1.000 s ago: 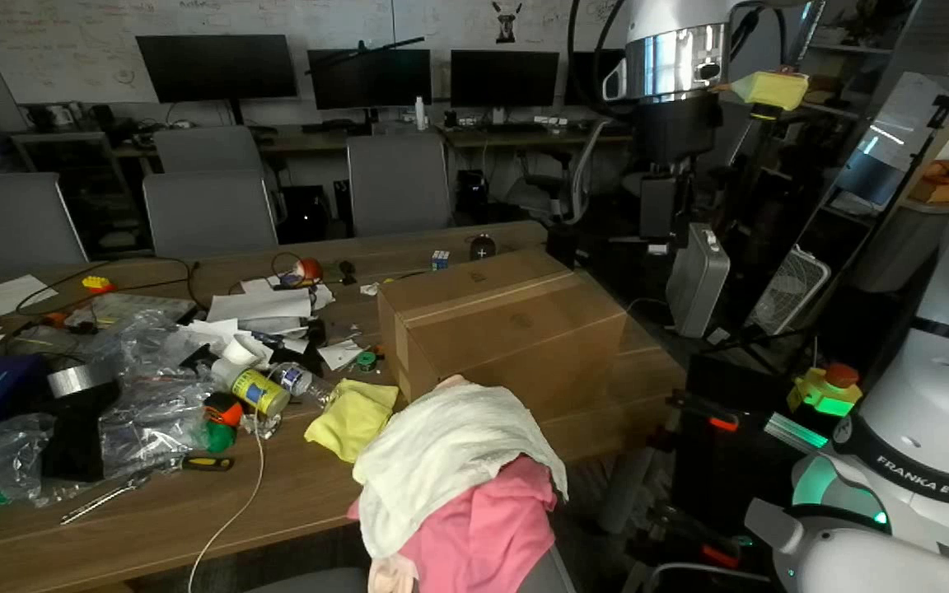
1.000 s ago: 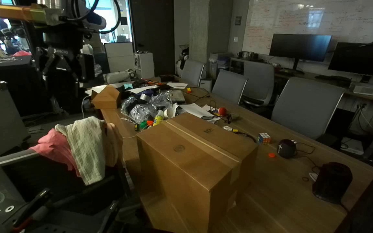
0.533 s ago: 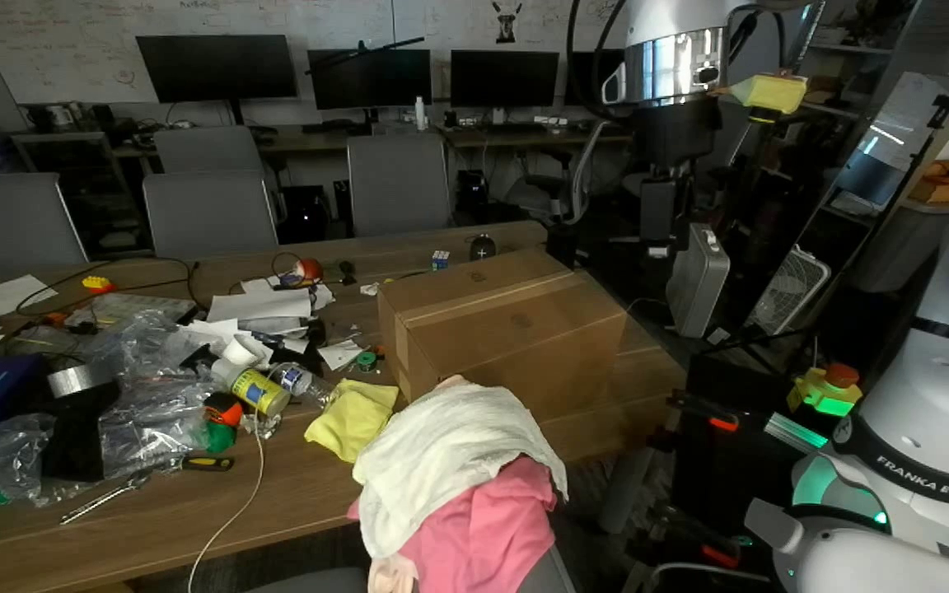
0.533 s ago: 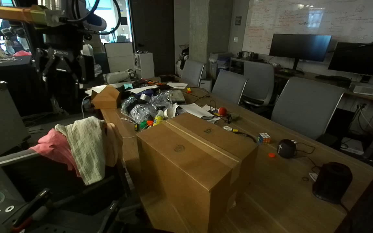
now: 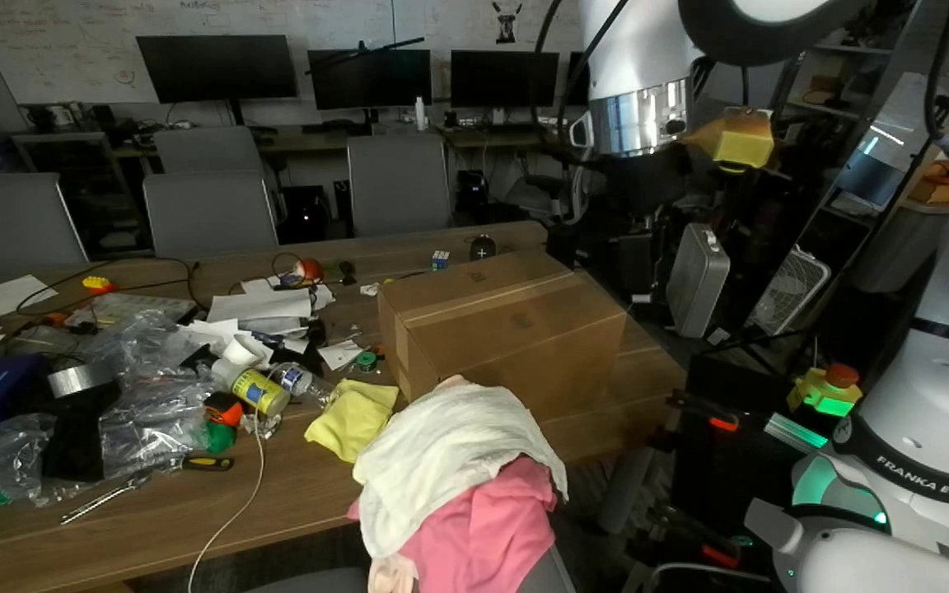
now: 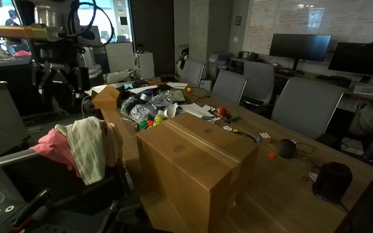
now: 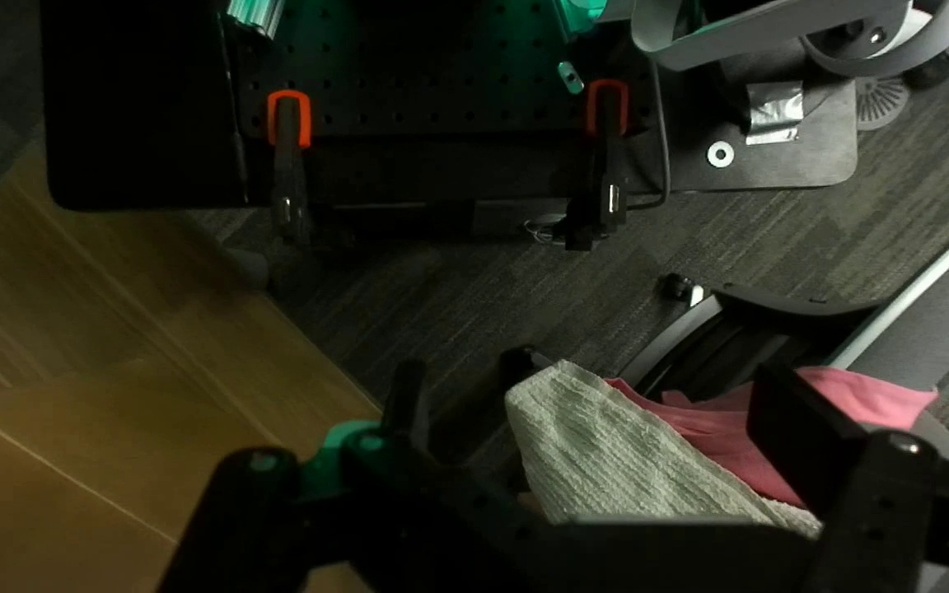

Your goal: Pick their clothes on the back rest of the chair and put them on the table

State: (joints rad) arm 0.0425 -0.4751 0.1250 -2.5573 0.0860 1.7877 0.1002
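A cream ribbed cloth (image 5: 458, 445) lies over a pink cloth (image 5: 487, 527) on the back rest of a grey chair (image 5: 553, 572). In an exterior view the cream cloth (image 6: 87, 145), the pink cloth (image 6: 55, 145) and a beige cloth (image 6: 113, 145) hang there beside the table (image 6: 290, 191). My gripper (image 6: 58, 92) is open and empty, in the air above and beyond the clothes in that view. In the wrist view the cream cloth (image 7: 606, 445) and pink cloth (image 7: 722, 424) show between and behind the spread fingers (image 7: 602, 420), well below them.
A large cardboard box (image 5: 507, 329) stands on the table beside the chair. A yellow cloth (image 5: 351, 420), plastic bags (image 5: 153, 403), bottles, papers and tools cover the table's other part. Black clamps (image 7: 285, 165) stick out from the robot's mount edge.
My arm and gripper have moved lower, shifting left in both exterior views. The gripper stays open. The clothes, chair and box have not moved.
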